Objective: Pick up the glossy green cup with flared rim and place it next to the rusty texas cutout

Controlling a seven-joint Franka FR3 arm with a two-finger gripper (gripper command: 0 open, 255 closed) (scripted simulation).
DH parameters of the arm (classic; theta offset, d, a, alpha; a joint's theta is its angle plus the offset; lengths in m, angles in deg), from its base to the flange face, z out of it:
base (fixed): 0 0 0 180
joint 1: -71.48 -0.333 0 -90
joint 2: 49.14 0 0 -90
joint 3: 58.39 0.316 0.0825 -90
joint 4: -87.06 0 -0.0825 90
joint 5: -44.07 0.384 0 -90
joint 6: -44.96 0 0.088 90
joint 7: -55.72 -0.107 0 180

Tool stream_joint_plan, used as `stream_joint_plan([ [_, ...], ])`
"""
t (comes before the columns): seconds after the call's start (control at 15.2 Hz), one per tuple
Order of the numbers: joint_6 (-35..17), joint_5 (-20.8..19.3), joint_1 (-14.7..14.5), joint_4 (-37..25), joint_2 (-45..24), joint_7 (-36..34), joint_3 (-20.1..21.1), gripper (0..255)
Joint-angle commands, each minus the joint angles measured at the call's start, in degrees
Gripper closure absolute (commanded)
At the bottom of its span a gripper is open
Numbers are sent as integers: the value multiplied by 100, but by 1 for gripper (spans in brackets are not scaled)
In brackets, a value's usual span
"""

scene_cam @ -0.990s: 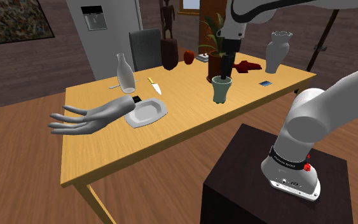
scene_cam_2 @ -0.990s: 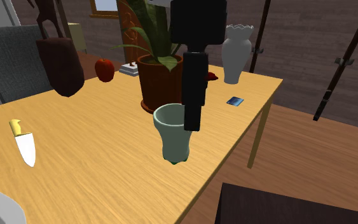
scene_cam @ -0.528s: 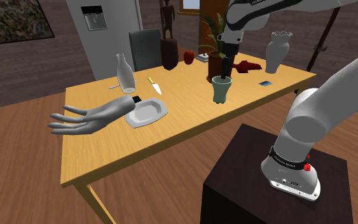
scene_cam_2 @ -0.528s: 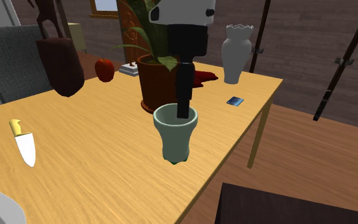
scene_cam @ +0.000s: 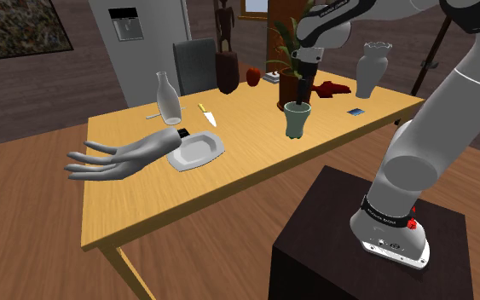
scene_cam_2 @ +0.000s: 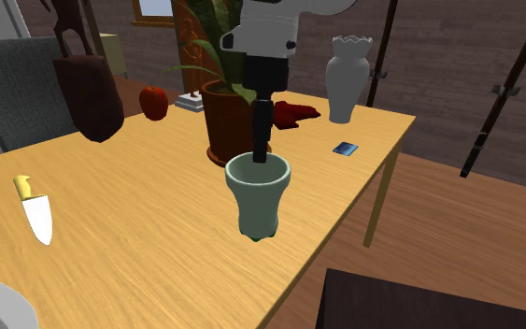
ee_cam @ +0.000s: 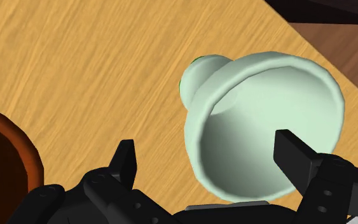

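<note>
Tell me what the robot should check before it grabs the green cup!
1. Fingers open: ok. The gripper has its fingers apart.
2. Cup wall between the fingers: ok. One finger is outside the cup, the other over its inside.
3. Cup upright on the table: ok.
4. Fingers low enough to squeeze: cannot tell.
5. Plant pot out of the way: ok, close but apart.
6. Room beside the red Texas cutout: ok, bare wood next to it.
</note>
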Motion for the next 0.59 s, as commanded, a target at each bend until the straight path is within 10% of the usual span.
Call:
stream_joint_plan([
  [0.0, -141, 53, -12, 32, -112, 87, -38, 0],
  [0.53, -579, 145, -43, 338, -264, 156, -56, 0],
])
